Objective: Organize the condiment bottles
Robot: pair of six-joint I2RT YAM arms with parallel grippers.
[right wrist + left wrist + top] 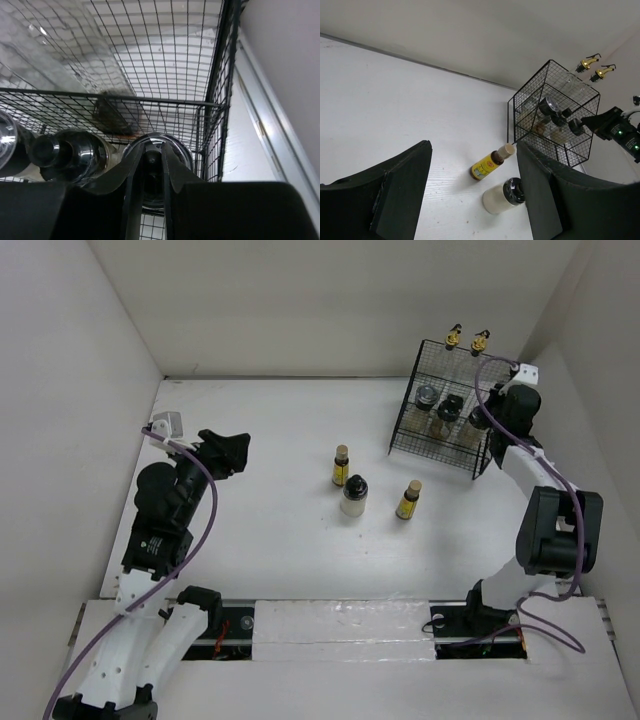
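Observation:
The black wire rack (440, 425) stands at the back right. It holds two tall clear bottles with gold pourers (455, 337) and three black-capped jars (428, 397). My right gripper (487, 412) reaches into the rack's right end. In the right wrist view it (153, 147) is shut on the black cap knob of the rightmost jar (181, 151). On the table stand a yellow tan-capped bottle (341, 466), a black-capped jar (354, 496) and a second yellow bottle (408, 500). My left gripper (225, 452) is open and empty, far left of them. Its view (472, 147) shows a yellow bottle (490, 162) and the jar (504, 196).
White walls close in the table at the back and on both sides. The rack (555, 115) sits near the right wall. In the right wrist view, two other jar caps (75, 155) lie left of the held one, with the rack's wire wall (215, 100) to the right.

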